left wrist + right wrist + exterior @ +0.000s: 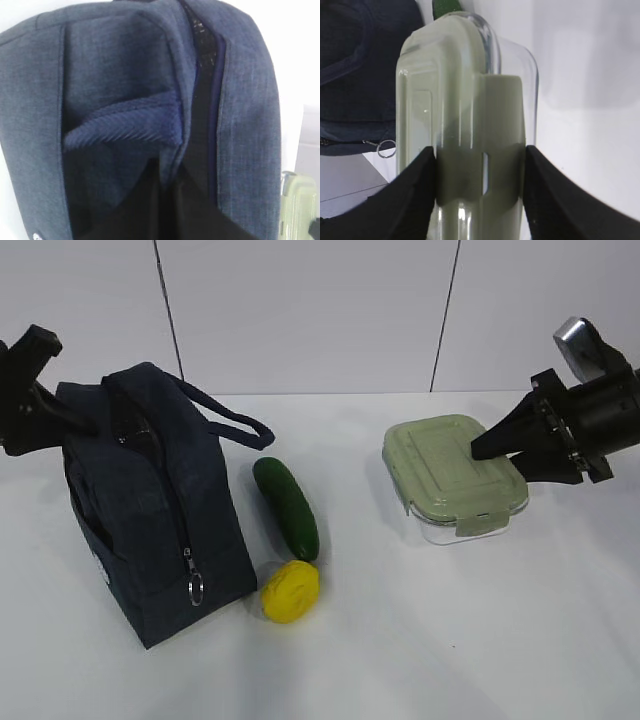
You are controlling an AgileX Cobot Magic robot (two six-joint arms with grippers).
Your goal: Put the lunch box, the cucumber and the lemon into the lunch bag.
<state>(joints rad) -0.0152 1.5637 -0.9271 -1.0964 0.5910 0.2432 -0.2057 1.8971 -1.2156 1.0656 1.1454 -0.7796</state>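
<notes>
The navy lunch bag (150, 500) stands at the left, its top zipper open. My left gripper (68, 416) is at its upper left; in the left wrist view the dark fingers (150, 200) pinch a fold of the bag's fabric (130, 75) beside the opening. The cucumber (287, 505) and the lemon (290, 590) lie just right of the bag. The lunch box (455, 475) with the pale green lid is held above the table at the right. My right gripper (500, 458) clamps its right end; in the right wrist view (480, 155) the fingers press on both sides of the lunch box (465, 100).
The bag's silver zipper ring (196, 587) hangs on its front end. Its loop handle (225, 420) droops toward the cucumber. A white wall stands close behind the white table (450, 640).
</notes>
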